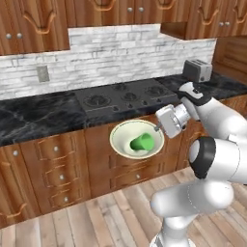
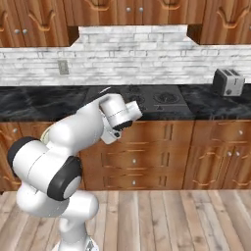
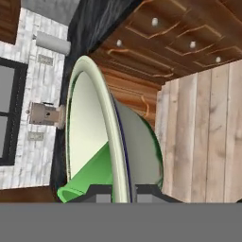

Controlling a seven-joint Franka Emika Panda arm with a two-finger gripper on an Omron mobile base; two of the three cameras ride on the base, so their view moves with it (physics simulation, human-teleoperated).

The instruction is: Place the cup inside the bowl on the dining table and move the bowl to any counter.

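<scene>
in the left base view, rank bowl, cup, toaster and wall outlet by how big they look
1. bowl, held up nearer the camera, so its lead is partly nearness
2. toaster
3. cup, close to the toaster, unsure
4. wall outlet

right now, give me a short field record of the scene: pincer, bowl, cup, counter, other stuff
pincer: pincer shut on the bowl's rim, one finger either side of it
bowl: bowl held in the air in front of the wooden drawers, tilted toward the camera
cup: green cup lying on its side inside the bowl
counter: counter behind the bowl, with a built-in stovetop
other: toaster on the counter to the right
</scene>
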